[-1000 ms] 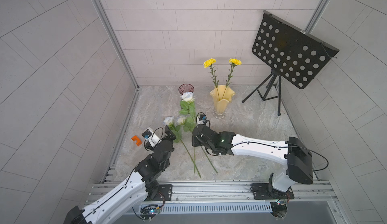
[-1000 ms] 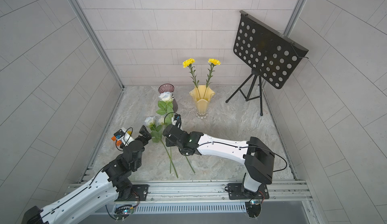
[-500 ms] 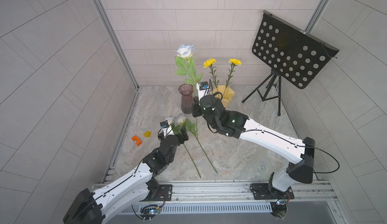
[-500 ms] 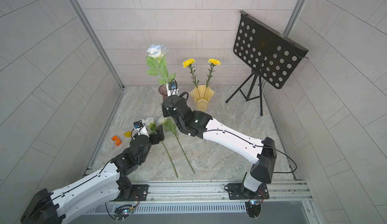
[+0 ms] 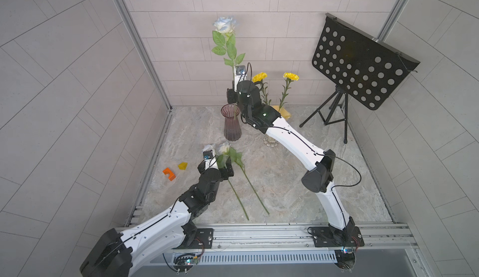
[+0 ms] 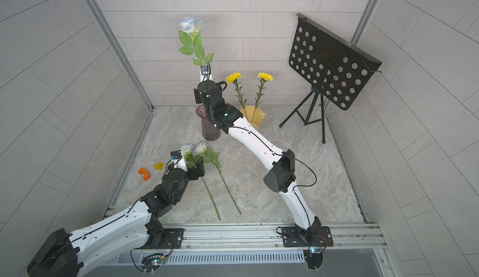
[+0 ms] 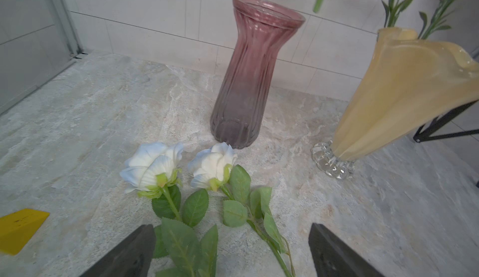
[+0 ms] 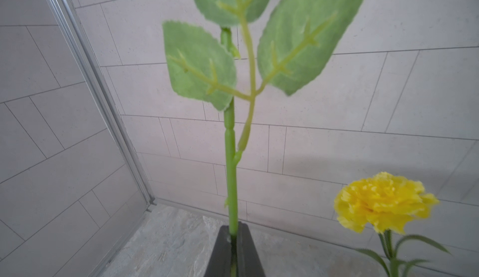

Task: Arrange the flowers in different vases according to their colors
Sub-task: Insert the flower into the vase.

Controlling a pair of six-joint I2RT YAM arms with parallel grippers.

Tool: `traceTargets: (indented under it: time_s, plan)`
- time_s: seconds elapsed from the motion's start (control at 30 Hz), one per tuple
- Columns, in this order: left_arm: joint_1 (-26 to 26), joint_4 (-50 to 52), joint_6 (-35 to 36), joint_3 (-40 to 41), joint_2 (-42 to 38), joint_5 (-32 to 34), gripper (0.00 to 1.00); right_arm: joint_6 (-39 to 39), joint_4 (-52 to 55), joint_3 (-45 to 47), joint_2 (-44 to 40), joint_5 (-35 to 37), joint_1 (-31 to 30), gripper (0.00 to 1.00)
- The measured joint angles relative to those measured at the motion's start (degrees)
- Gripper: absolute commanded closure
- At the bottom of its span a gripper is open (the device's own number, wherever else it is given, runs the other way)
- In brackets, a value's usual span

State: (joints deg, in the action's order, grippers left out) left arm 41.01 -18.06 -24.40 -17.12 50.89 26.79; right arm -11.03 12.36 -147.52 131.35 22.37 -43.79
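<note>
An orange block (image 5: 169, 173) and yellow wedge (image 5: 183, 166) lie near the left wall. The left tool (image 7: 232, 236) hovers with jaws spread over two white roses (image 7: 153, 169) lying on the counter (image 5: 285, 179). Behind them stands the purple vase (image 5: 232, 125). The right tool (image 8: 233, 234) pinches a third white rose (image 5: 224, 25) upright, stem tip just above its rim. Two yellow carnations (image 5: 259, 76) stand in the yellow vase (image 7: 404, 94).

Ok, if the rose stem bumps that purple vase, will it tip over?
Possibly: the purple vase is tall, slim and empty, so a push near its rim could tip it. It looks like glass, so probably fragile and fairly slippery.
</note>
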Motion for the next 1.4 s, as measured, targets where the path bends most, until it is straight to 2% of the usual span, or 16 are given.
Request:
traceTargets:
  time_s: [0.17, 0.37, 0.57, 0.8, 1.0, 1.07, 1.13, 1.23, 1.4]
  plan:
    - [0.0, -0.4, 0.5, -1.6, 2.1, -3.7, 0.00, 1.9, -3.2, -4.2, 5.5, -3.7, 2.0, 1.00]
    - [0.0, -0.6, 0.7, -1.6, 2.0, -4.5, 0.00, 2.5, -8.3, -4.2, 9.7, -7.0, 3.1, 1.00]
    - [0.0, -0.6, 0.7, -1.6, 2.0, -4.7, 0.00, 2.4, -8.9, -3.7, 11.1, -8.4, 3.1, 1.00]
    - [0.0, -0.4, 0.3, -1.5, 0.8, -2.2, 0.00, 0.3, -10.4, 3.1, 10.7, -9.9, 3.0, 1.00]
    - [0.0, -0.4, -0.3, -1.1, -2.1, 0.8, 0.00, -1.2, -7.0, 6.6, 10.7, -11.1, 2.8, 1.00]
    - [0.0, -0.4, -0.4, -1.0, -2.6, 1.5, 0.00, -1.6, -6.4, 6.6, 10.6, -11.3, 2.6, 0.91]
    - [0.0, -0.4, -0.4, -1.0, -2.8, 1.9, 0.00, -1.7, -5.8, 6.7, 10.6, -11.7, 2.5, 0.73]
    - [0.0, -0.3, -0.4, -0.9, -2.9, 2.2, 0.00, -2.3, -4.8, 8.7, 9.4, -12.0, 2.2, 0.57]
    - [0.0, -0.2, -0.5, -0.9, -2.9, 2.8, 0.00, -2.7, -3.3, 13.4, 5.3, -12.4, 1.8, 0.54]
